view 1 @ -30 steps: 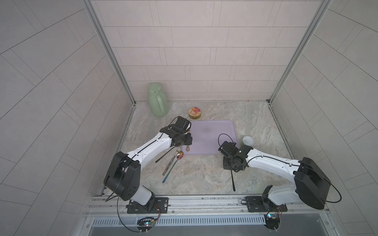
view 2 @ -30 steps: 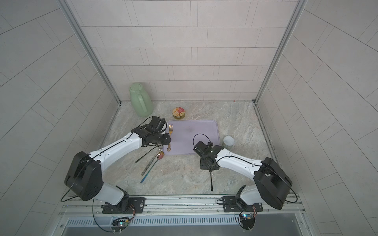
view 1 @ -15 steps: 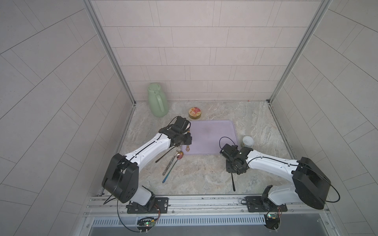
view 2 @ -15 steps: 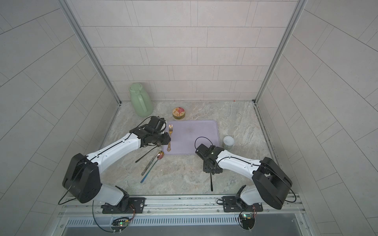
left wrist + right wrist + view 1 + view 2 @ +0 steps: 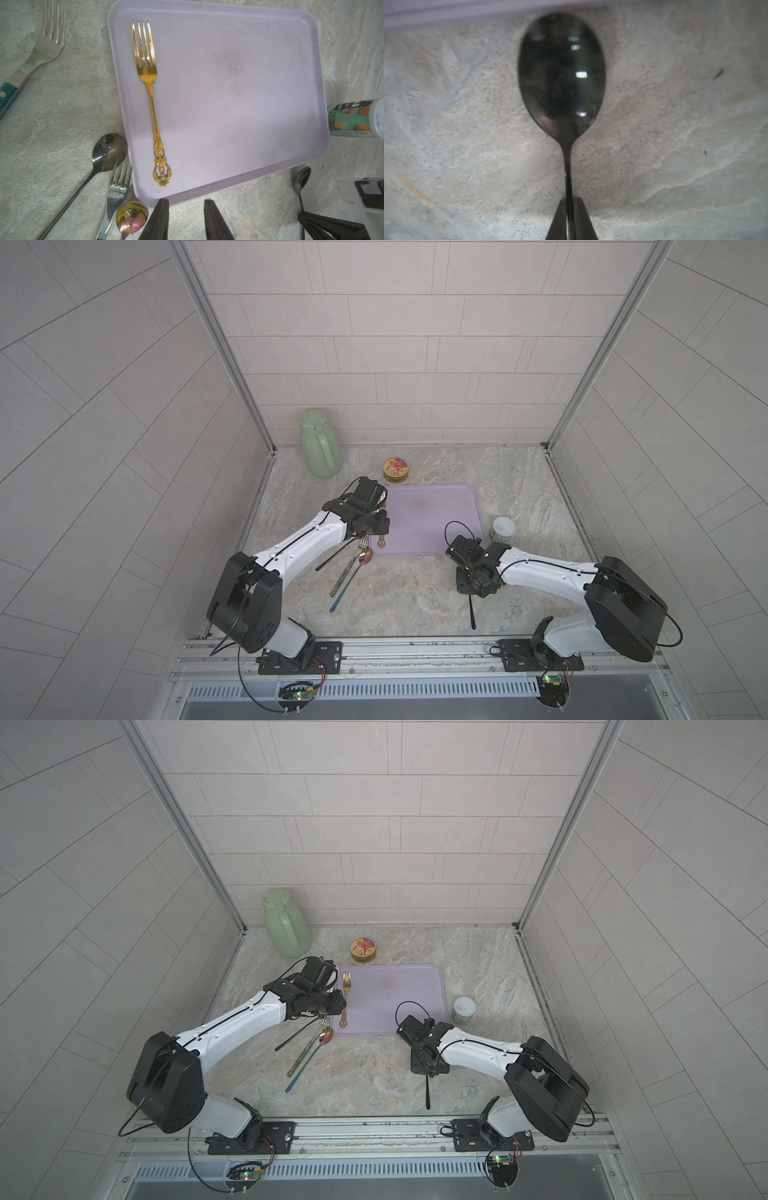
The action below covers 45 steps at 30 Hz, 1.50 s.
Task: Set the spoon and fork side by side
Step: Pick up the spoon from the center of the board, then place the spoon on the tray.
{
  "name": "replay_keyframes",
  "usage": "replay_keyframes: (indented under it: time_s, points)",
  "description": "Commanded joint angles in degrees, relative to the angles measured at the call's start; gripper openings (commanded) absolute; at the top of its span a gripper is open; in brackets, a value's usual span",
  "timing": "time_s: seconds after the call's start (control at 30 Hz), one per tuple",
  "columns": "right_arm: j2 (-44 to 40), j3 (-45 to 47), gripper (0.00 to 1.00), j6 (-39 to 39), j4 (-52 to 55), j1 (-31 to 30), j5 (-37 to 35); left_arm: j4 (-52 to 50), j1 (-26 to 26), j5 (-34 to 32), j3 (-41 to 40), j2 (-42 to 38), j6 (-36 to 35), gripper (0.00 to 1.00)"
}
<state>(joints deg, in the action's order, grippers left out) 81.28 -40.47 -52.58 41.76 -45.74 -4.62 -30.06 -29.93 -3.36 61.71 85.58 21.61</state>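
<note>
Right wrist: spoon [image 5: 561, 72] handle pinched between jaws.

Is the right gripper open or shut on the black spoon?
Shut: in the right wrist view the right gripper pinches the thin handle of the black spoon from both sides.

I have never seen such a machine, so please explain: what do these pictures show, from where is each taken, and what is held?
It is a robot with a left arm and a right arm on a stone-patterned table. Two pictures look down from above; two come from cameras on the wrists. A gold fork lies on a purple tray. The right gripper is shut on the handle of a black spoon. The left gripper is open and empty. Nearby are spare forks and spoons, a green jug, a tin and a small bottle.
</note>
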Motion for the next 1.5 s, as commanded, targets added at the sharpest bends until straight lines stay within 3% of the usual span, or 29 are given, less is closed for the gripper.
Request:
replay_keyframes:
  time_s: [0.0,0.27,0.6,0.77,1.1,1.23,1.47]
  points:
    - [0.53,-1.52,0.02,0.73,1.86,-0.11,-0.56,-0.98,-0.15,-1.06,-0.18,-1.00,-0.24,0.31]
    - [2.80,-17.14,0.00,5.98,9.40,0.07,-4.06,-1.16,-0.21,-3.15,-0.54,-2.30,0.03,0.31]
    - [26.68,-50.23,0.00,11.42,17.77,3.87,-5.72,-1.69,1.19,-14.25,-3.71,-6.93,6.07,0.30]
    - [38.41,-66.44,0.00,12.76,22.62,5.26,-5.04,-0.95,9.13,-10.85,-7.25,-9.14,9.19,0.30]
    - [56.03,-90.99,0.00,12.37,28.56,6.31,-0.72,0.54,9.98,-10.74,-8.28,-9.84,8.56,0.30]
    - [60.50,-97.24,0.00,12.37,29.46,6.12,0.58,1.50,10.01,-10.07,-8.63,-10.08,7.70,0.30]
    - [63.56,-99.62,0.00,11.54,27.64,5.72,2.91,2.18,10.02,-10.44,-9.21,-10.70,7.42,0.30]
